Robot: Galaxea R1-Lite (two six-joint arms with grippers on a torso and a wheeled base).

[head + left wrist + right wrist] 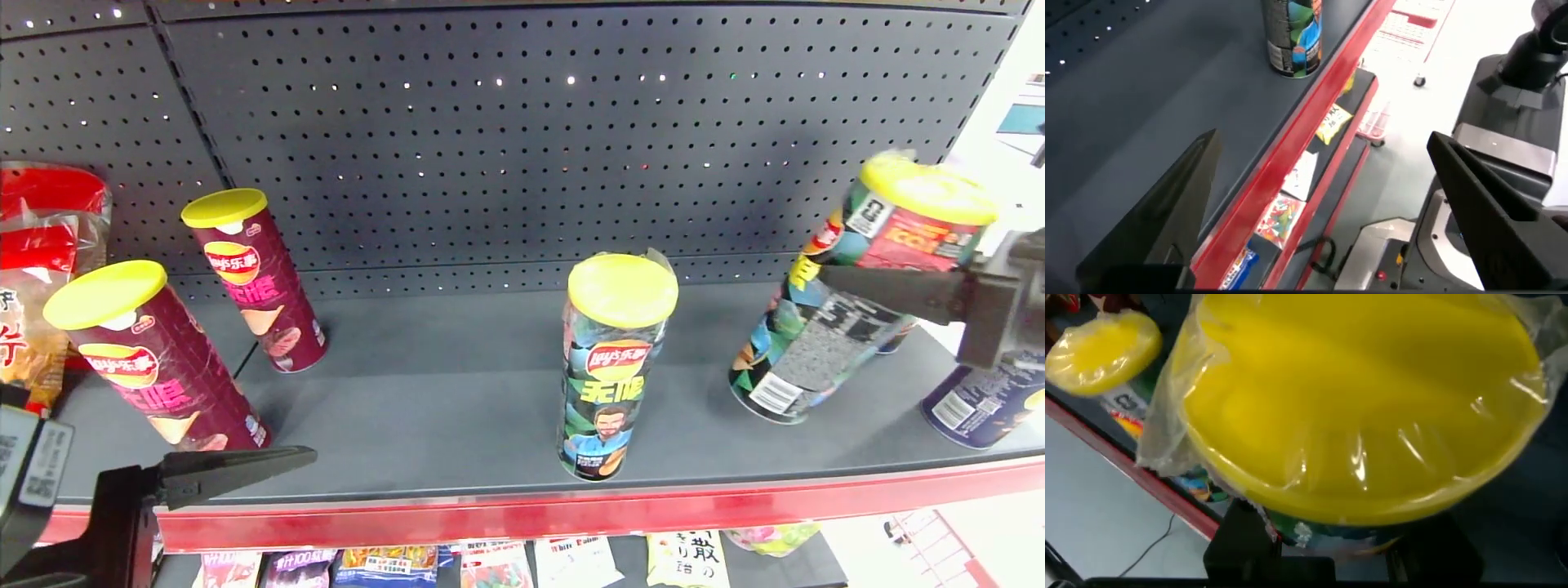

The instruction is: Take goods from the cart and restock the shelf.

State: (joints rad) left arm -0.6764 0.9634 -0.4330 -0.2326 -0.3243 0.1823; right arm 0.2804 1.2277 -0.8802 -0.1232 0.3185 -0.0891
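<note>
Head view: right pincer (834,276) around can (804,359)

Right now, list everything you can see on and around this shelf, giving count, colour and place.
maroon cans: two, maroon with yellow lids, upright on the left part of the shelf
patterned can: one, multicoloured with a yellow lid, upright mid-shelf near the front
tilted can: one, multicoloured with a yellow lid, leaning at the right part of the shelf
dark blue cans: two, one at the far right, partly hidden, one mostly hidden behind the tilted can
red bags: red, far left, count unclear
packets: several, mixed colours, on the level below
shelf: one, grey with a red front edge
left pincer: black, open, at the front edge on the left
right pincer: black, shut on the tilted can
</note>
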